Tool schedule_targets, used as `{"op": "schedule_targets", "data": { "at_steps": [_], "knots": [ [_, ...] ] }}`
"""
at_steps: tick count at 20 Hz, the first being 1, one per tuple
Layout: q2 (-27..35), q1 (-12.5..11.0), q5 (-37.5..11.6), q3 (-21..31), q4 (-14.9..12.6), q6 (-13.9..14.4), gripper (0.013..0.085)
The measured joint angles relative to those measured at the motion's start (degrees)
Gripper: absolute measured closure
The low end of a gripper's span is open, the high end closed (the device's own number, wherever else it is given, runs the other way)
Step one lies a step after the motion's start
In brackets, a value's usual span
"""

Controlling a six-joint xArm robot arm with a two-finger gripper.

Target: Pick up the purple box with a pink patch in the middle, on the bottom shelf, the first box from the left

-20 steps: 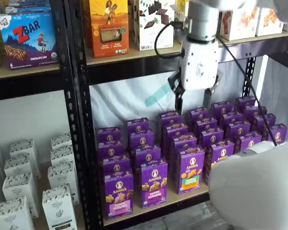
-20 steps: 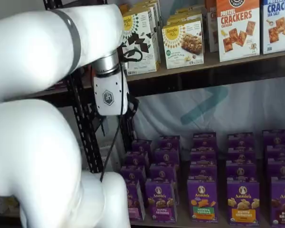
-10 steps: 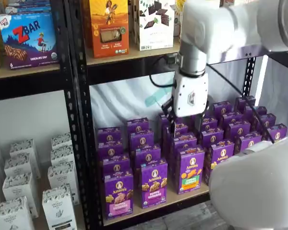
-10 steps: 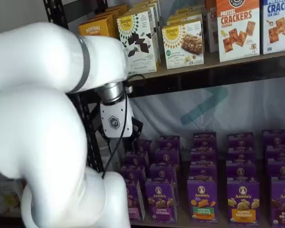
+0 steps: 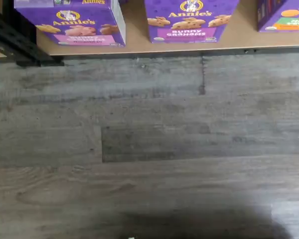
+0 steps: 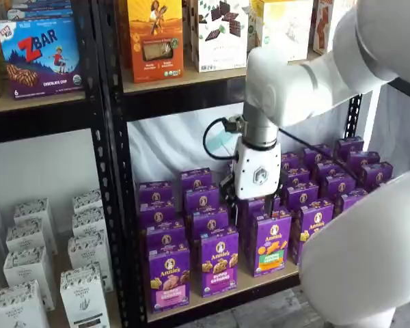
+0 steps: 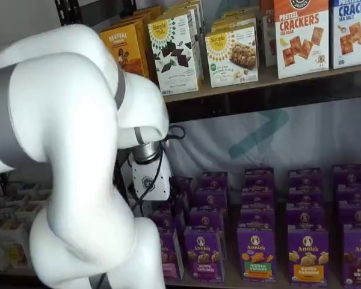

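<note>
The purple box [image 6: 168, 277] with the pink band stands upright at the front left of the bottom shelf [image 6: 260, 285]. It also shows in the wrist view [image 5: 72, 25], on the tan board [image 5: 134, 30]. In a shelf view the arm partly hides the box [image 7: 168, 253]. My gripper [image 6: 254, 208] hangs in front of the middle rows of purple cartons, above and to the right of the pink-band box, not touching it. Its two black fingers show a gap and hold nothing. Its white body [image 7: 147, 180] shows in the other shelf view; the fingers there are unclear.
A purple-band carton [image 6: 219, 263] and a green-band carton [image 6: 270, 242] stand to the right of the target, with several rows of purple cartons behind. A black perforated upright [image 6: 116, 205] is close on its left. White cartons [image 6: 27, 273] fill the left bay. Grey wood floor [image 5: 149, 139] lies below.
The gripper has come down from just under the upper shelf and moved left, now level with the rows of purple cartons. The boxes have not moved.
</note>
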Motion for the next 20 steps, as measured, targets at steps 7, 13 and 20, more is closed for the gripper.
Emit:
{"op": "schedule_targets", "data": {
  "at_steps": [7, 13, 20],
  "knots": [
    [10.7, 1.3, -12.1, 1.2, -0.2, 1.3, 0.0130],
    [20.3, 1.8, -20.4, 0.1, -0.4, 1.7, 0.0130],
    [31.3, 2.3, -26.0, -3.7, 0.2, 1.5, 0.0130]
  ]
}}
